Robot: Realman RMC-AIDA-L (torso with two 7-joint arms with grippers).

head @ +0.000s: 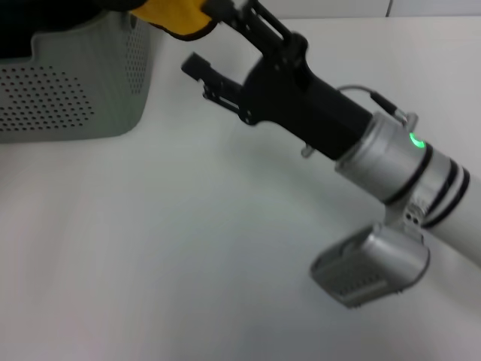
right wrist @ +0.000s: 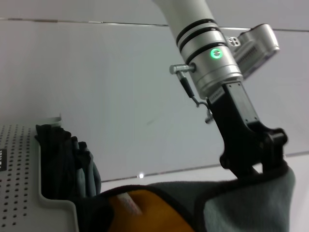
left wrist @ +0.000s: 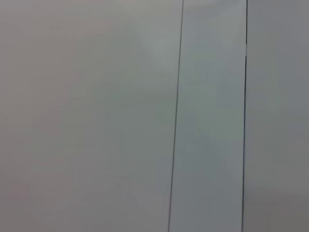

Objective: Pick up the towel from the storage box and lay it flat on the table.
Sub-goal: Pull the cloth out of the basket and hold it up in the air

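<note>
The towel (head: 174, 16) shows as a bright yellow bunch with black binding at the top edge of the head view, just past the right rim of the storage box (head: 68, 105). My right gripper (head: 207, 34) reaches up to it from the right, open, one finger below the towel and one beside it. The right wrist view shows the towel (right wrist: 145, 212) close up, yellow and grey-green with a white label, by the box rim (right wrist: 19, 183). There the towel's edge hides the fingertips of an arm with a green light (right wrist: 212, 67). My left gripper is at the towel in the right wrist view.
The white table (head: 188, 248) spreads in front of and to the right of the box. Dark cloth (right wrist: 63, 159) lies bunched inside the box. The right arm's silver wrist camera housing (head: 372, 263) hangs above the table. The left wrist view shows only pale panels.
</note>
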